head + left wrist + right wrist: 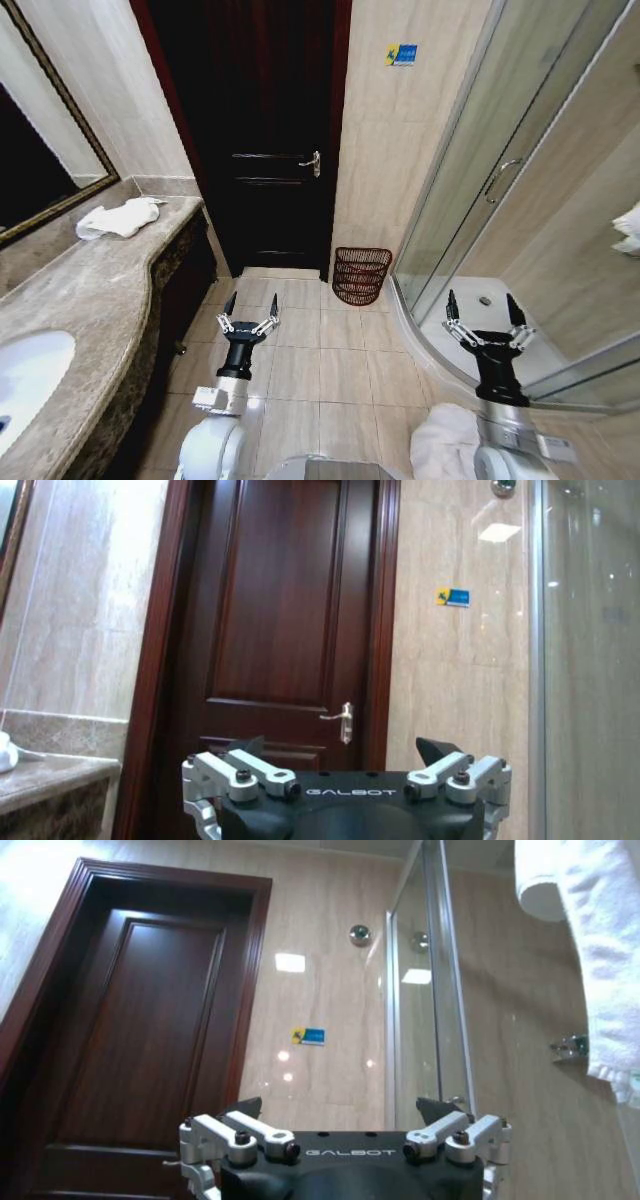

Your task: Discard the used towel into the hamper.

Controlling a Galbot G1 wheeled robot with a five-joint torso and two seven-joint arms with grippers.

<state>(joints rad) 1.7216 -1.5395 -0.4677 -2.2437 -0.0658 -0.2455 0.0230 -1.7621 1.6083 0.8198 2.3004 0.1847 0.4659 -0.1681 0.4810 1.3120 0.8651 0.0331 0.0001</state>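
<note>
Risk entry: your left claw (248, 322) and right claw (487, 322) hang wide open, empty; towel (120, 217) lies upper left on the surface (85, 290), well apart from hamper (361, 274), so a loose grasp could drop it on the floor.

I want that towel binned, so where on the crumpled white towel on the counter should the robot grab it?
Probably the raised bunched folds in the middle of the towel, coming from above with the open left pincer. It lies loosely heaped on the marble counter, so a top pinch likely gathers cloth.

a dark wooden door (270, 140) (shut) stands between beige tiled walls (400, 150), beside a glass shower enclosure (520, 200).
</note>
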